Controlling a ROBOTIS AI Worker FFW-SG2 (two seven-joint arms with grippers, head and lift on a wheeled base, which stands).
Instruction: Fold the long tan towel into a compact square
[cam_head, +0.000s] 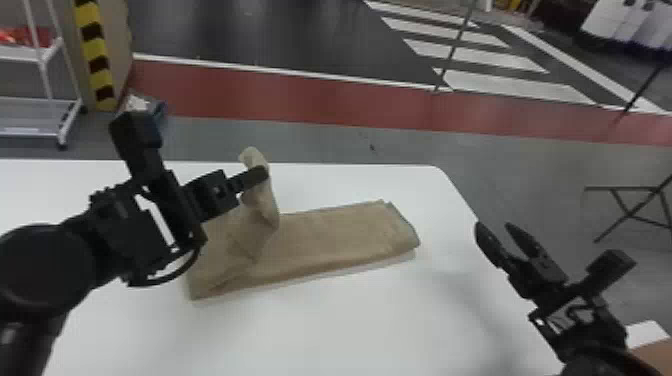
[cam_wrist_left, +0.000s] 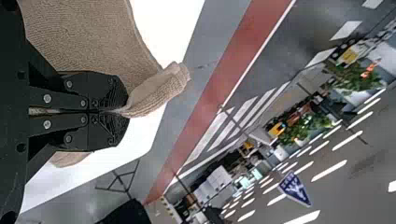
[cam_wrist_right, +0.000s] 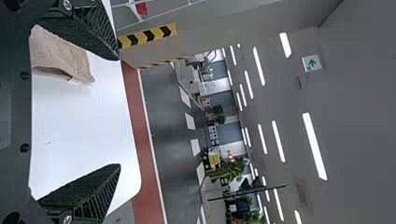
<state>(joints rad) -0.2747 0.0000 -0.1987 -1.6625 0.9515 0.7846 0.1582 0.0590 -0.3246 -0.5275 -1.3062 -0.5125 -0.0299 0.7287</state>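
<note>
Pinching one towel (cam_head: 335, 237): one left hand (cam_head: 260, 174)

Towel (cam_head: 340, 237) on table (cam_head: 360, 320), rack (cam_head: 30, 132) behind, left

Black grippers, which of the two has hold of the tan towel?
The left gripper: its fingers are shut on a raised part of the tan towel. The right gripper is open, with nothing between its fingers.

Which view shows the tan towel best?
Head view: most of the towel shows, the long folded strip plus the lifted part. Left wrist view: a close-up of fabric pinched in the left gripper. Right wrist view: one end on the table.
</note>
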